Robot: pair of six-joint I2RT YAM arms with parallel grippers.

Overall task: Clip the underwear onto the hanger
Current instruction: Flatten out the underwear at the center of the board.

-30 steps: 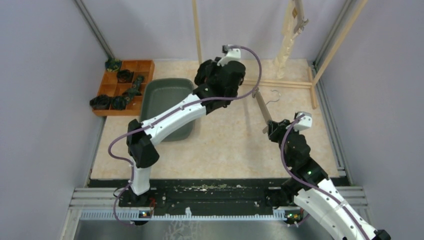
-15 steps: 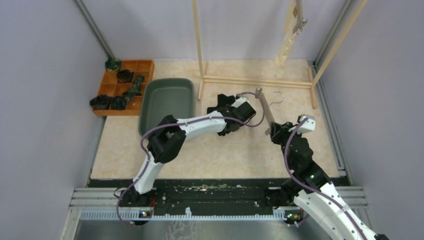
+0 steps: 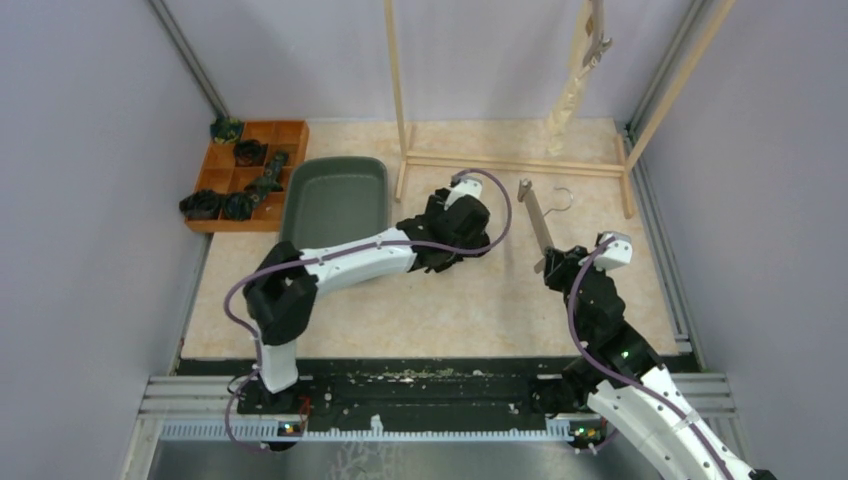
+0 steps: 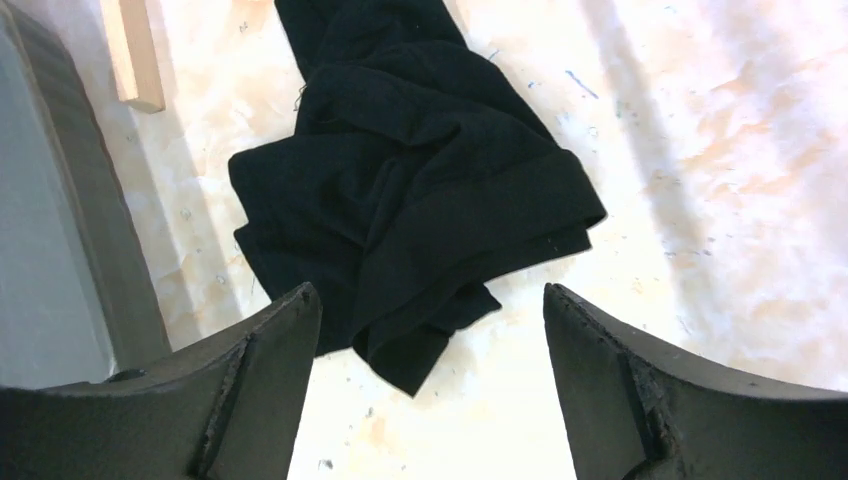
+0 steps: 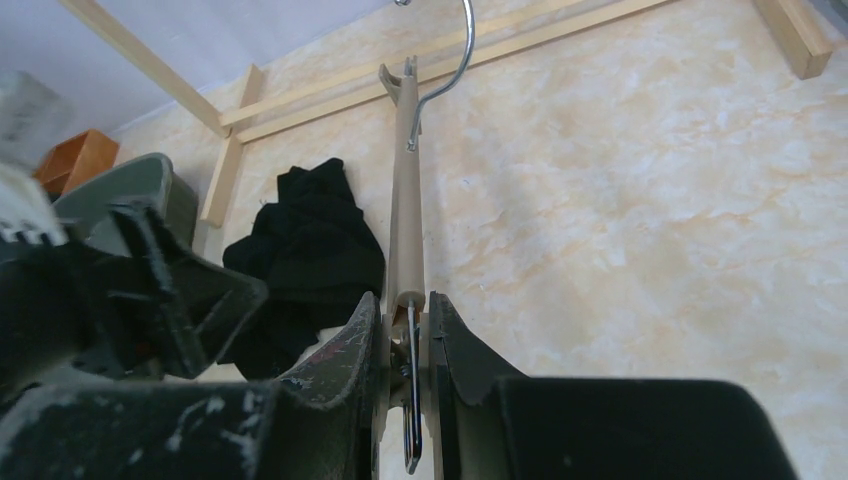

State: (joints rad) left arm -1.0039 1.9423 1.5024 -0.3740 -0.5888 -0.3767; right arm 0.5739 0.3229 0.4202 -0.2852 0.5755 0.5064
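From above, the left arm has swung down from its raised pose and now stretches low over the counter (image 3: 470, 300). The left tool (image 3: 437, 243) hangs just right of the grey-green bin (image 3: 335, 205), and the arm masks whatever lies beneath it. The right tool (image 3: 553, 262) is clamped on the near end of the hanger (image 3: 535, 222), whose bar runs away from it with the wire hook near the middle. The cream underwear (image 3: 570, 95) hangs on the wooden rack (image 3: 500, 160) at the back, apparently already clipped up.

The left wrist view shows what changed. The tool's two fingers (image 4: 270, 350), pressed together a second ago, now stand wide apart with nothing between them. The black underwear (image 4: 410, 220) lies in a crumpled heap on the counter just beyond them, touching neither. So the garment appears to have been set down — released, not clipped.

In the right wrist view the jaws pinch the hanger's end at its metal clip. The black heap sits left of the bar, near it but not touching.

My reading is that the black pair has only been brought within reach of the hanger. It looks too bunched to clip as it lies, so an edge — likely the waistband — must be picked out and fed into a clip.
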